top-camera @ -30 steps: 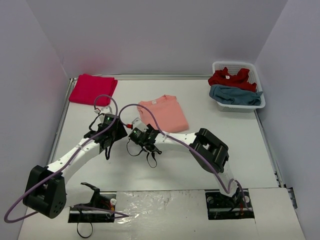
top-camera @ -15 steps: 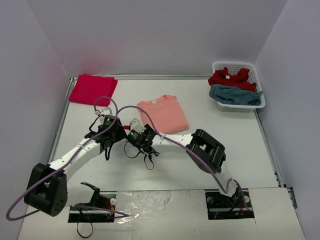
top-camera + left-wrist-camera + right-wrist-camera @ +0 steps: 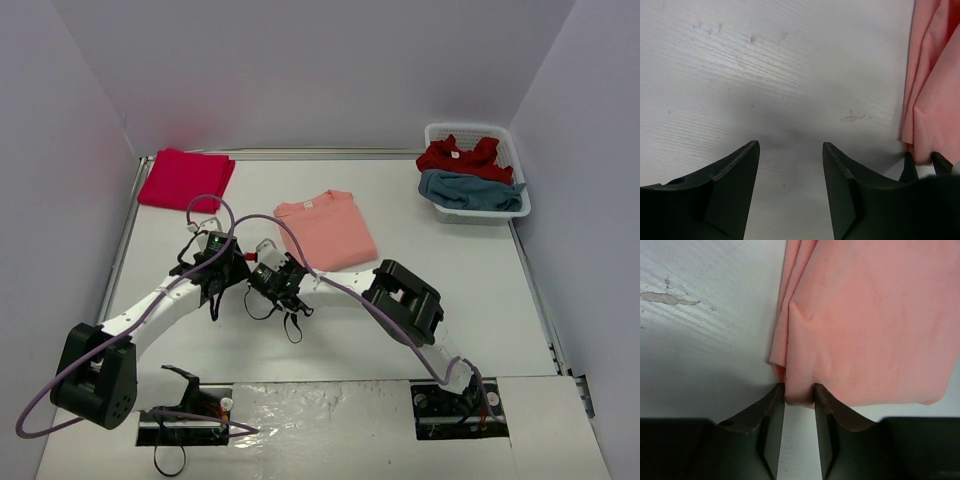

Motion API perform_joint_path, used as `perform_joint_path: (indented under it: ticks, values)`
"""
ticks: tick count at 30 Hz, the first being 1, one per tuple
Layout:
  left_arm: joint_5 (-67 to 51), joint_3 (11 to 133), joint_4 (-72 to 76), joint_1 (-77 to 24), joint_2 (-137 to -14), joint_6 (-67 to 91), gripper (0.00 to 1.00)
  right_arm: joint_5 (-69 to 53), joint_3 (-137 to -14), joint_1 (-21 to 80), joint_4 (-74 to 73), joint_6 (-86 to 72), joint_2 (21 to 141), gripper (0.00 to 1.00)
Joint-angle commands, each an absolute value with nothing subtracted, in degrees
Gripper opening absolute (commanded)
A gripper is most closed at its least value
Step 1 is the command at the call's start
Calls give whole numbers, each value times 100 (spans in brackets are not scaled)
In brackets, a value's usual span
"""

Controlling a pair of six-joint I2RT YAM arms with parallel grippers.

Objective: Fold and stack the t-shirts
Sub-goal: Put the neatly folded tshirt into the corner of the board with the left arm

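A salmon-orange t-shirt (image 3: 327,228) lies folded at mid-table. My right gripper (image 3: 799,390) is at its near left corner, with a bunched fold of the salmon cloth (image 3: 860,315) pinched between the fingertips. My left gripper (image 3: 790,150) hangs open just left of it over bare table, nothing between its jaws; the shirt's edge (image 3: 932,95) shows at the right of the left wrist view. In the top view both grippers sit close together, left (image 3: 236,262) and right (image 3: 282,262). A crimson t-shirt (image 3: 185,178) lies folded at the back left.
A white slotted basket (image 3: 478,215) stands at the back right, holding a red t-shirt (image 3: 460,155) and a teal-blue one (image 3: 470,190). Purple cables loop over both arms. Grey walls enclose the table on three sides.
My right arm slid a little to the left and its jaws narrowed onto the salmon shirt's corner. The left gripper stayed where it was, still open.
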State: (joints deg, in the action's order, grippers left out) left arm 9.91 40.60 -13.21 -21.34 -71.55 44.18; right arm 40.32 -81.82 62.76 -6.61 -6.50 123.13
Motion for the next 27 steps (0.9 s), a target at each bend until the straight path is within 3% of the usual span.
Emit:
perform_joint_path:
  ticks: [1,6,8,13,16,27]
  values:
    - [870,4157,-1116,-2118,-7137,4500,52,4043,-8244,6390,-870,-387,12507,24]
    - [835,4166,-1116,-2092,-7146,4535,52,4034,-8209,6381,-870,-378,12463,3]
    - [791,4175,-1116,-2083,-7137,4561,52,4034,-8191,6390,-870,-387,12419,0]
    - [634,4184,-1195,-2057,-7145,4824,54,4069,-8148,6381,-861,-369,12156,0]
    - [431,4166,-1178,-2022,-7154,5140,62,4052,-8156,6346,-861,-369,11980,0]
    - [-817,3605,412,-1978,-7611,6345,71,3920,-8183,6284,-861,-518,11461,0]
